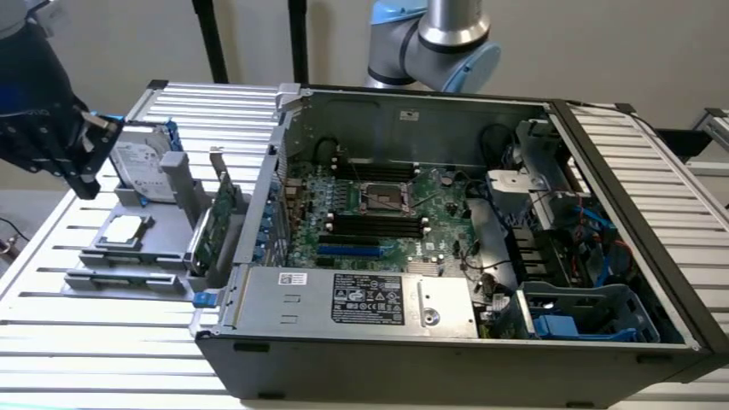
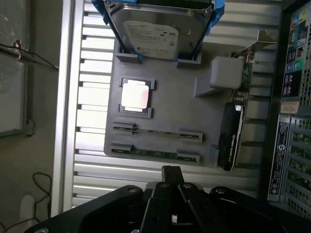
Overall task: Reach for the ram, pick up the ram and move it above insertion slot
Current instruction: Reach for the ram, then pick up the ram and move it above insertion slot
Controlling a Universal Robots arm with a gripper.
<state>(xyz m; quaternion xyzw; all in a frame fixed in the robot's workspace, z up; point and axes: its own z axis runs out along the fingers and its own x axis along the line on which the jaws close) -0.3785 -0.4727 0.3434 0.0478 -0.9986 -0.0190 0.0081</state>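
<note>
The ram [image 2: 155,154] is a thin green stick lying flat in a clip row of the grey holder tray [image 2: 194,116], in the row farther from the square chip. In the exterior view the ram [image 1: 128,277] lies at the tray's near end. My black gripper [image 1: 84,186] hangs above the exterior view's far left, beside the hard drive and apart from the ram. Its fingers [image 2: 171,171] are shut with nothing between them. The black memory slots [image 1: 376,224] lie on the motherboard inside the open case.
On the tray stand a silver hard drive with blue rails [image 1: 142,166], a square processor chip [image 2: 134,95] and an upright green expansion card [image 1: 224,218]. The open computer case [image 1: 456,329] takes up the exterior view's middle and right. The slatted metal table [image 1: 68,342] runs underneath.
</note>
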